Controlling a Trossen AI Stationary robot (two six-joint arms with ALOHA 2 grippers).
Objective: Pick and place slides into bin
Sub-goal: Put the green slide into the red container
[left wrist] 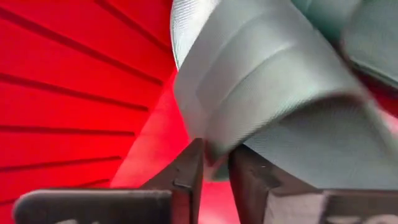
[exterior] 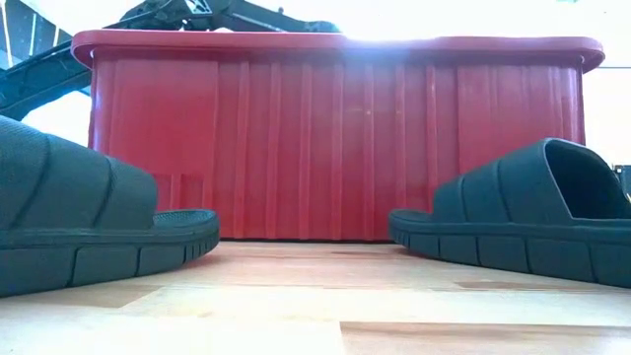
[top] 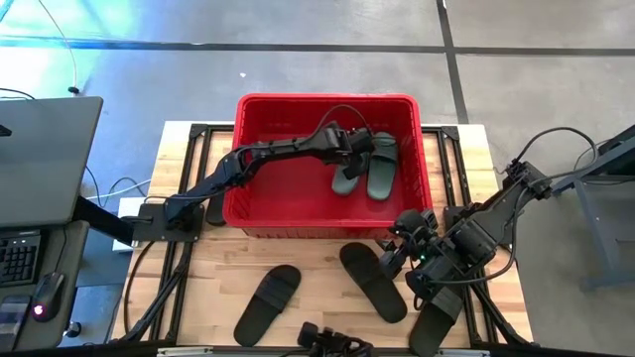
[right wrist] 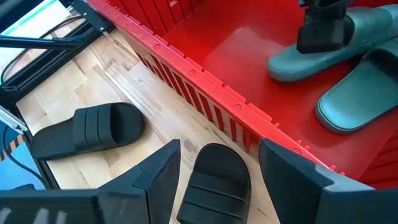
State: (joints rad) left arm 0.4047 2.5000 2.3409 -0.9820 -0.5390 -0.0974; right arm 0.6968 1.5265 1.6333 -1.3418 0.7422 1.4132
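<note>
The red bin [top: 260, 203] stands at the table's far middle. Two sage-green slides are inside it: one [top: 383, 165] lies flat on the bin floor. My left gripper [top: 354, 149] is shut on the other [right wrist: 314, 59] beside it. My right gripper [right wrist: 214, 171] is open just in front of the bin's near wall. Its fingers stand above and on either side of a black slide [right wrist: 214, 186] without touching it. Two more black slides [top: 268, 302] [top: 437, 319] lie on the table. The low view shows two black slides [exterior: 89, 222] [exterior: 523, 222] before the bin [exterior: 335, 138]. My left gripper pinches the edge of the green slide's wide strap [left wrist: 214, 149] between its two fingers. The fingers [left wrist: 186, 177] come from above, pointing down into the bin. The slide sits tilted in the hold, with one end [right wrist: 280, 67] low by the bin floor; whether that end touches the floor I cannot tell.
The wooden table [top: 198, 278] has bare room at its near left. A black frame [top: 184, 149] runs round the bin. A desk with a keyboard [top: 20, 258] stands beyond the left edge. A dark device [top: 332, 342] sits at the near edge.
</note>
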